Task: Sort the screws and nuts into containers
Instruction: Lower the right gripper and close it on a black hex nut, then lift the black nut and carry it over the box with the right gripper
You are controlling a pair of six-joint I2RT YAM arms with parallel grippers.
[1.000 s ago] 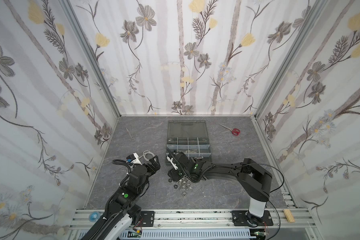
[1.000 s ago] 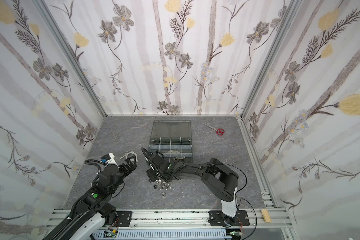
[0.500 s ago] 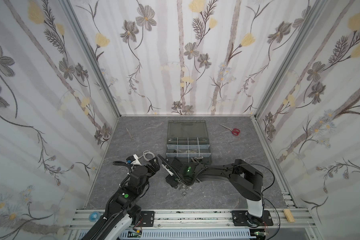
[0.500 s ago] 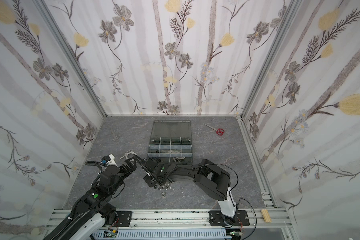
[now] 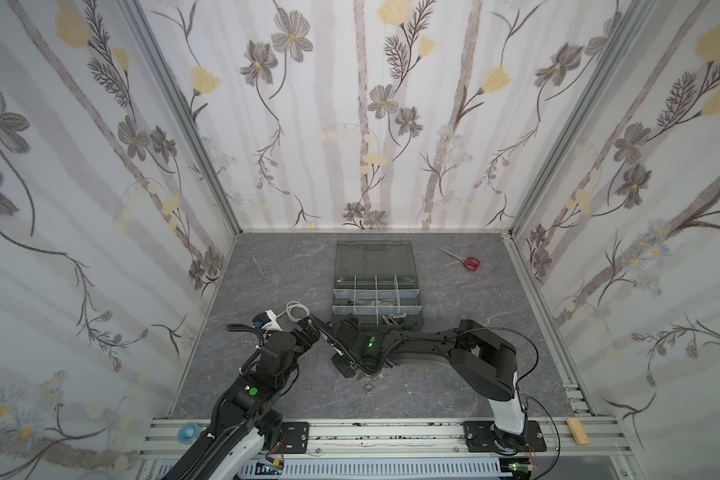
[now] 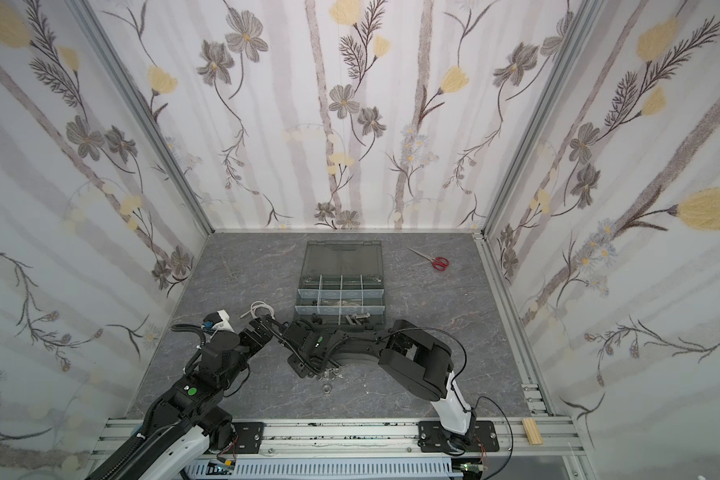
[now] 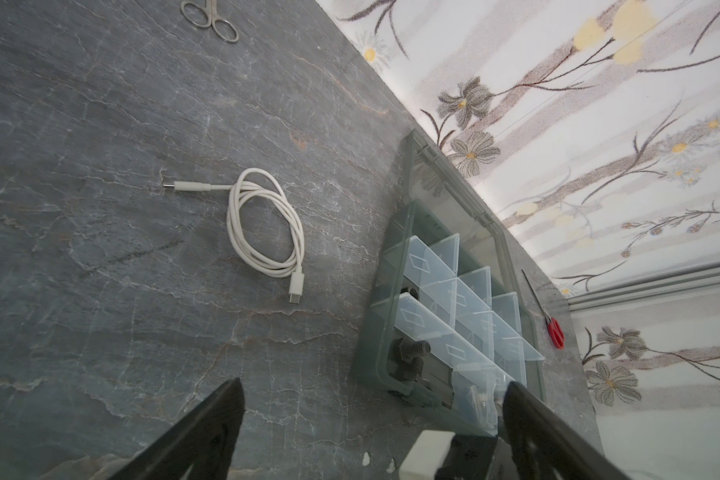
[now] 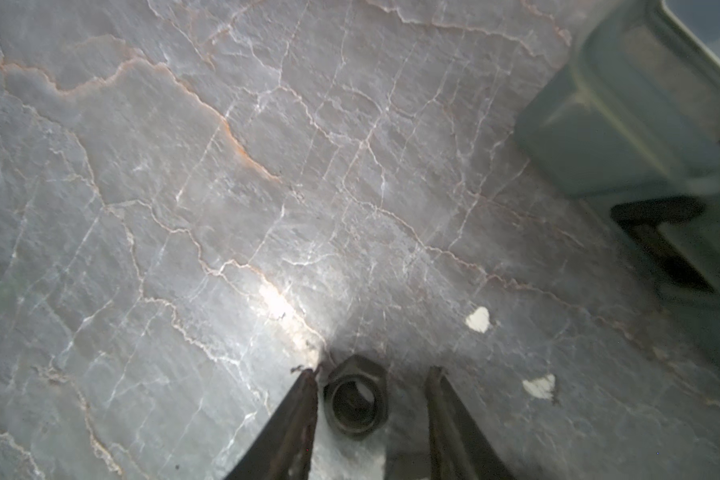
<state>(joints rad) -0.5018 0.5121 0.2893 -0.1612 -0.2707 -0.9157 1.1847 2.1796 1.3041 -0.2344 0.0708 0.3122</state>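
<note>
A dark hex nut (image 8: 356,399) lies flat on the grey floor between my right gripper's (image 8: 371,372) fingers. One finger (image 8: 304,399) is almost against it and the other stands a little apart, so the jaws are still open. In both top views this gripper (image 5: 344,368) (image 6: 304,372) is low over the loose nuts (image 5: 366,388) (image 6: 331,376), in front of the containers' case (image 5: 420,320) (image 6: 385,322). My left gripper (image 7: 373,384) (image 5: 310,328) hangs wide open and empty near the case's front left corner. Black screws (image 7: 410,349) and silver screws (image 5: 391,320) lie in the front compartments.
The case's smoky lid (image 5: 375,259) lies open towards the back wall. A coiled white cable (image 5: 296,309) (image 7: 267,224) lies left of the case. Red scissors (image 5: 468,262) are at the back right, small metal scissors (image 5: 262,270) at the back left. White flecks (image 8: 478,319) dot the floor.
My right arm has moved a little to the left, and its jaws are still open around one nut. The left arm has stayed where it was.
</note>
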